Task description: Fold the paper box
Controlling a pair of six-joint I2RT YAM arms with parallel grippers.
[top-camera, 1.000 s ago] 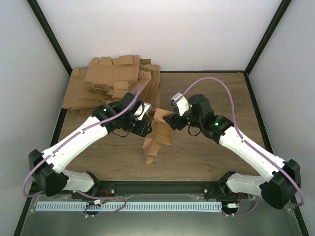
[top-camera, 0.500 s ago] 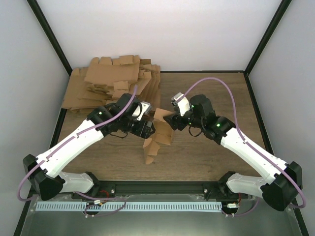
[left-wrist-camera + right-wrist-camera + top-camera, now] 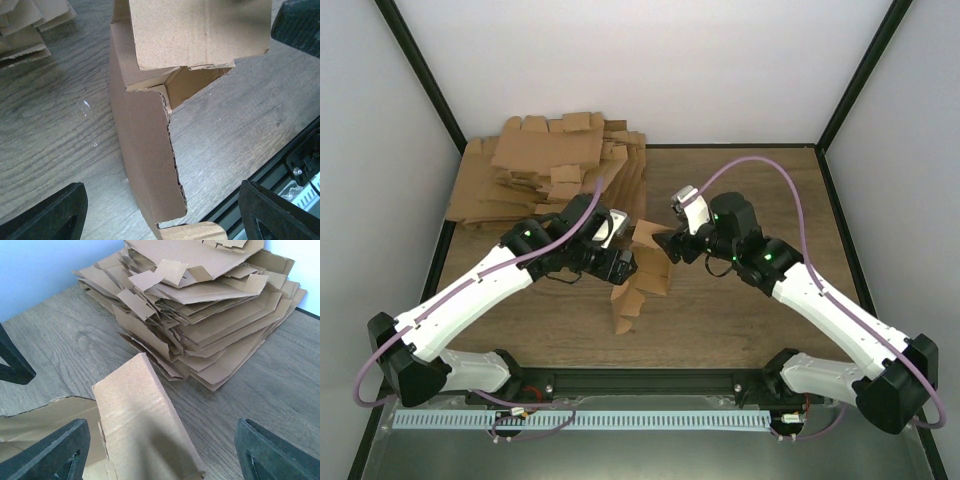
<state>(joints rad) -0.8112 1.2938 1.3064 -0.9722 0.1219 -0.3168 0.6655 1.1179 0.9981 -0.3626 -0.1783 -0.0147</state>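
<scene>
My left hand (image 3: 623,263) and right hand (image 3: 669,247) open — neither grasping.
The plain brown cardboard box (image 3: 638,285) stands half-folded between them, seemingly touching neither.

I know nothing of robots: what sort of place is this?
Probably a robot test cell: a left arm and a right arm fixed to a wooden table, plain white walls, and a pile of flat cardboard blanks behind one half-folded paper box.
</scene>
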